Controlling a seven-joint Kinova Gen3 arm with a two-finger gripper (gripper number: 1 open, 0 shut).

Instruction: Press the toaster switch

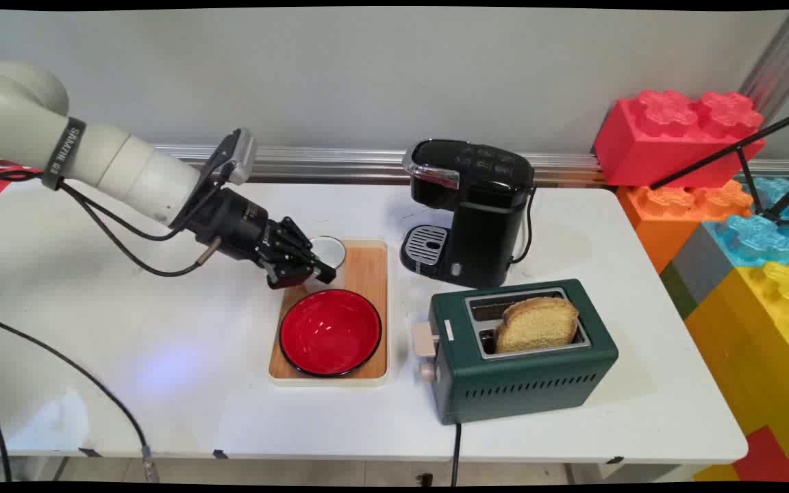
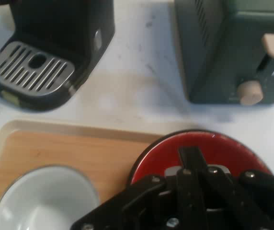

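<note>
Main view caught my gripper (image 1: 312,268) over the wooden tray (image 1: 369,270), beside the white cup (image 1: 330,250) and above the red bowl (image 1: 330,332), my finger spread impossible to tell.

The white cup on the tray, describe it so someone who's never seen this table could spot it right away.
Find the wooden tray in the middle of the white table, left of the black coffee machine. The white cup sits at its far end beside the gripper, smaller and paler than the red bowl nearer the camera.
</note>
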